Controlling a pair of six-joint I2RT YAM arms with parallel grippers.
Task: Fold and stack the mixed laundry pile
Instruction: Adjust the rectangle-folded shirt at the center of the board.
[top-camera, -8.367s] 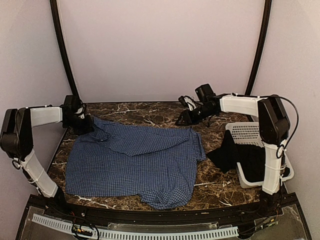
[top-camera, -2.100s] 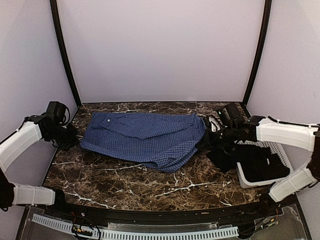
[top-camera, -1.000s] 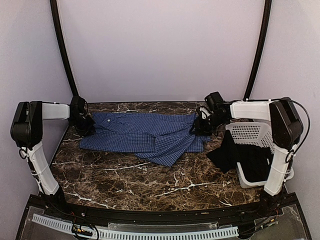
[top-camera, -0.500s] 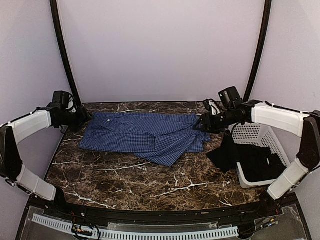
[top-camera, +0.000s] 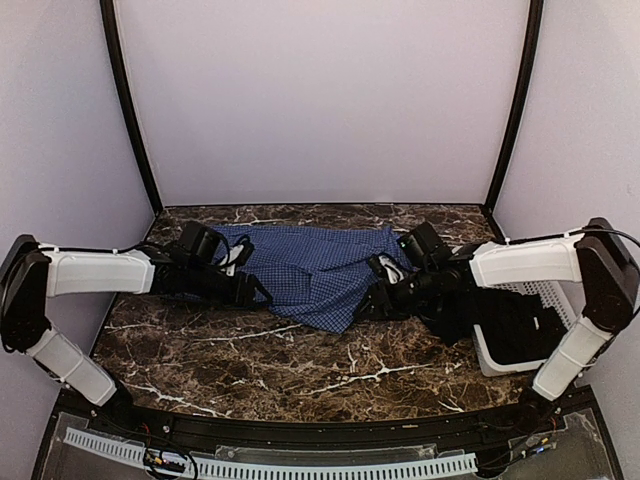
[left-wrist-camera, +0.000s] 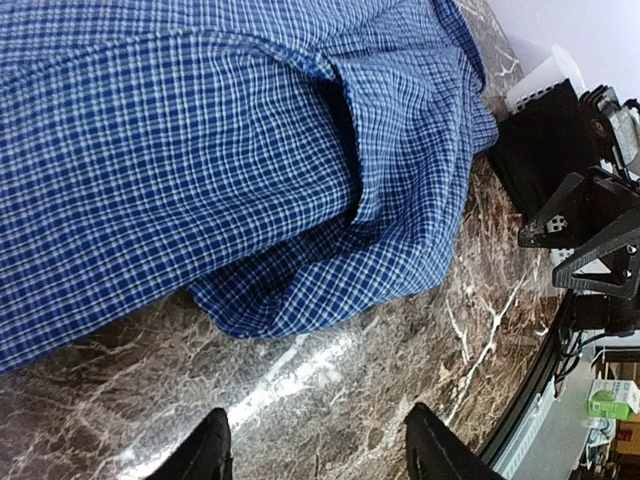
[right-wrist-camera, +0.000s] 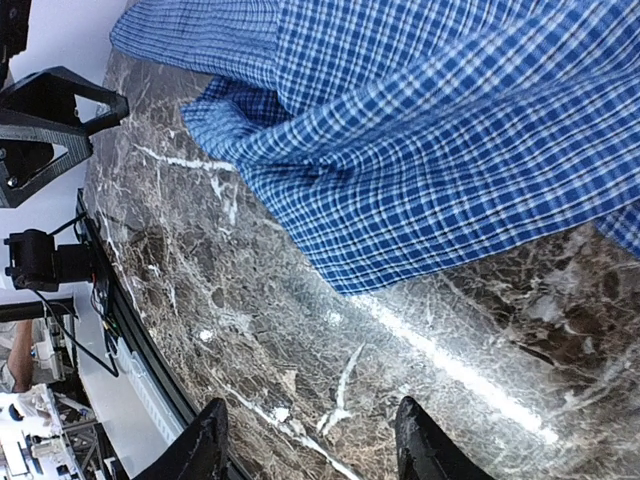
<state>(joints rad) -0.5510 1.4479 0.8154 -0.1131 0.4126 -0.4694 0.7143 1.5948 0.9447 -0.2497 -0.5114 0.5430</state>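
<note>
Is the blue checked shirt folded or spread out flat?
Folded, roughly: the shirt lies doubled in overlapping layers, with one loose corner poking out on the near side.

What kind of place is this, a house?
Probably a robot test booth, not a home: a left arm and right arm reach over a marble table, plain walls close it in, with a checked shirt and laundry basket on it.

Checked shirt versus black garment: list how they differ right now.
The checked shirt is blue-and-white check; the black garment is plain. The checked shirt lies folded over in layers on the marble table; the black garment sits bunched in the white basket, spilling over its rim. Both are soft cloth, and neither is gripped.
</note>
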